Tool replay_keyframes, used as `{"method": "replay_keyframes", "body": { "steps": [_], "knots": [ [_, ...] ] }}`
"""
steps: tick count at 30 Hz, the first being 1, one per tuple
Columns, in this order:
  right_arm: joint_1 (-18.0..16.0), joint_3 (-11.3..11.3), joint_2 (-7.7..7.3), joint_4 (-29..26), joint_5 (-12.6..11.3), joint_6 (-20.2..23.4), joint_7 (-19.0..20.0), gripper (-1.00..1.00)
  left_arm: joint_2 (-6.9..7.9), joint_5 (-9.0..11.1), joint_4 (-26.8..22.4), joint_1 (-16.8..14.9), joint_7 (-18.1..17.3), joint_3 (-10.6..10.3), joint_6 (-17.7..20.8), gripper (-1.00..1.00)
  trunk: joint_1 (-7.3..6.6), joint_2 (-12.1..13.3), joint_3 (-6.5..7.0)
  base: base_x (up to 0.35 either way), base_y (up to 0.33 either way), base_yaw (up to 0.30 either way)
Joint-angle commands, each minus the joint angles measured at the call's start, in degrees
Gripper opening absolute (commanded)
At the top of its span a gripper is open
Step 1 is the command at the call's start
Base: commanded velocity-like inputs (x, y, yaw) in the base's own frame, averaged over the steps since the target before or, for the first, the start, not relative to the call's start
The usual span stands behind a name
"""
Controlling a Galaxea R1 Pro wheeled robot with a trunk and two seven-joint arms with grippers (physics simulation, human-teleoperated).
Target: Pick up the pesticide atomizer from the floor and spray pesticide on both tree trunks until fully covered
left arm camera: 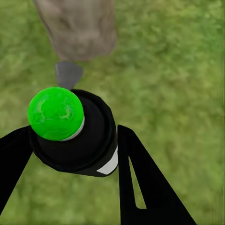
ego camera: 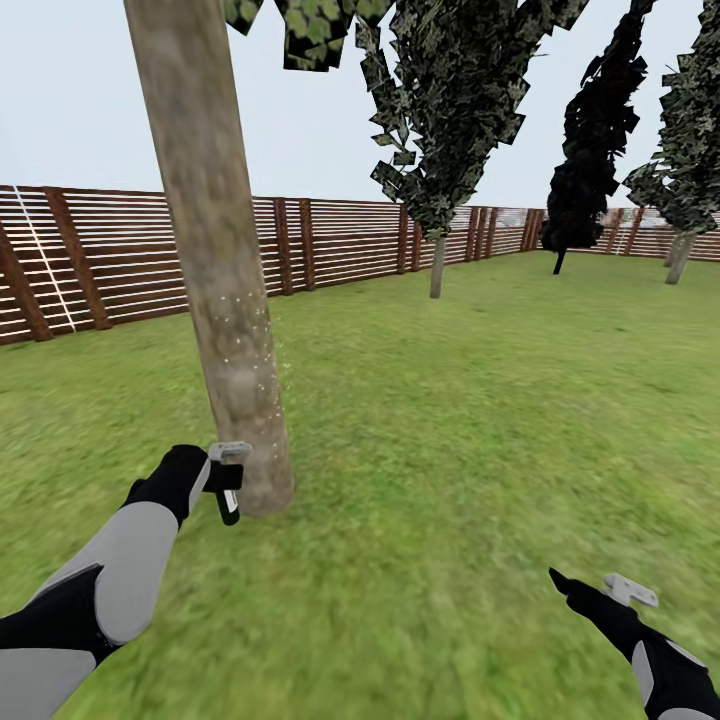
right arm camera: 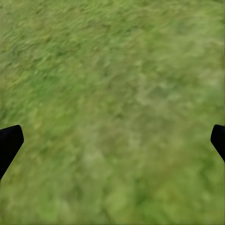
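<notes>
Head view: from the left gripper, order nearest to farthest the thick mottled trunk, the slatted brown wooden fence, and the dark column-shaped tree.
1. Thick mottled grey-brown trunk, right beside the left gripper, which holds the dark atomizer bottle.
2. Slatted brown wooden fence, behind the trunk.
3. Dark column-shaped tree, far right near the back fence.

Grey-and-black arm shells end in black wrists with pointed black fingers [left arm camera: 140,187].

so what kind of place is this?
A simulated fenced garden, most likely: green lawn, a brown slatted wooden fence along its edge, and trees, the nearest tree trunk right by the left tool.
</notes>
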Motion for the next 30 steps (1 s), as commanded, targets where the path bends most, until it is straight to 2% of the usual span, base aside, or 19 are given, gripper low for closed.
{"method": "replay_keyframes", "body": {
  "steps": [1, 8, 16, 22, 30],
  "knots": [
    [0.0, 0.0, 0.0, 0.0, 0.0, 0.0, 0.0, 1.0, -0.01, 0.0, 0.1, 0.0, 0.0, 0.0, 0.0, -1.0, 0.0, 0.0, 0.0, 0.012, 0.0, 0.0],
    [0.0, 0.0, 0.0, 0.0, 0.0, 0.0, 0.0, 1.0, -0.86, 0.0, 0.2, 0.3, 0.0, 0.1, -0.2, -1.0, 0.0, 0.0, -0.23, 0.12, -0.106, 0.108],
    [0.0, 0.0, 0.0, 0.0, 0.0, 0.0, 0.0, 1.0, -0.91, 0.0, 0.2, 0.4, 0.0, 0.2, -1.0, -1.0, 0.0, 0.0, -0.27, 0.045, -0.023, 0.014],
    [0.0, 0.0, 0.0, 0.0, 0.0, 0.0, 0.0, 1.0, -0.91, 0.0, 0.2, 0.4, 0.0, 0.2, -1.0, -1.0, 0.0, 0.0, -0.27, 0.244, 0.0, 0.0],
    [0.0, 0.0, 0.0, 0.0, 0.0, 0.0, 0.0, 1.0, -0.83, 0.0, 0.2, 0.4, 0.0, 0.3, -1.0, -1.0, 0.0, 0.0, -0.27, 0.017, 0.0, 0.0]
  ]
}}
